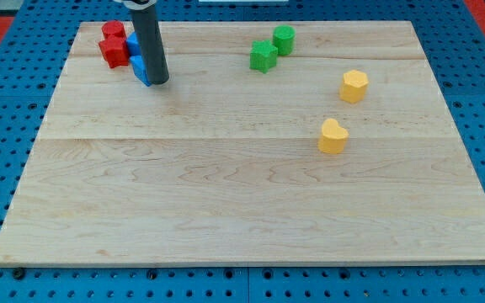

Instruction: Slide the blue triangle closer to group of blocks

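Observation:
My tip (pixel 159 82) rests on the board at the view's top left. It stands right against a blue block (pixel 141 71) that the rod partly hides, so its shape is unclear. A second bit of blue (pixel 132 44) shows just above it behind the rod. Two red blocks (pixel 114 47) sit touching the blue ones on their left, forming a tight cluster.
A green star-like block (pixel 263 56) and a green cylinder-like block (pixel 284 39) sit together at top centre-right. Two yellow blocks lie at the right: one higher (pixel 354 86), one lower (pixel 333 136). The wooden board (pixel 242 210) lies on a blue pegboard.

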You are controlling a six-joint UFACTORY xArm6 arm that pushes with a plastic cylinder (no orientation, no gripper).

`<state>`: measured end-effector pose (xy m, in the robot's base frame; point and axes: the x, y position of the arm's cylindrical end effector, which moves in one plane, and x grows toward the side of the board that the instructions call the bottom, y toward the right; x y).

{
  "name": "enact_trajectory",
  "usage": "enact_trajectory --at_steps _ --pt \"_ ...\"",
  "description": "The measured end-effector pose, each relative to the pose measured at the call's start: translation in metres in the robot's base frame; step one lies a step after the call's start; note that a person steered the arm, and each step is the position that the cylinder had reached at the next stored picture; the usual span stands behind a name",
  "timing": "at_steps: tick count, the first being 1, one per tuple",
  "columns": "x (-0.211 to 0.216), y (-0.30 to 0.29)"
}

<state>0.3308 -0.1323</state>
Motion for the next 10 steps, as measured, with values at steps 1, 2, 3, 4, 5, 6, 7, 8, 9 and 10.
enact_trajectory --at_steps 1,2,3,4,5,6,7,8,9,10 --pt "0.016 0.0" --pt "0.02 -0.012" --pt "0.02 -0.03" --pt "0.017 -0.038" --pt "0.016 -0.038" --pt "0.016 -0.032" --pt "0.014 -0.024" --pt "0.003 -0.021" --pt "-0.016 -0.019" --pt "-0.037 -0.019"
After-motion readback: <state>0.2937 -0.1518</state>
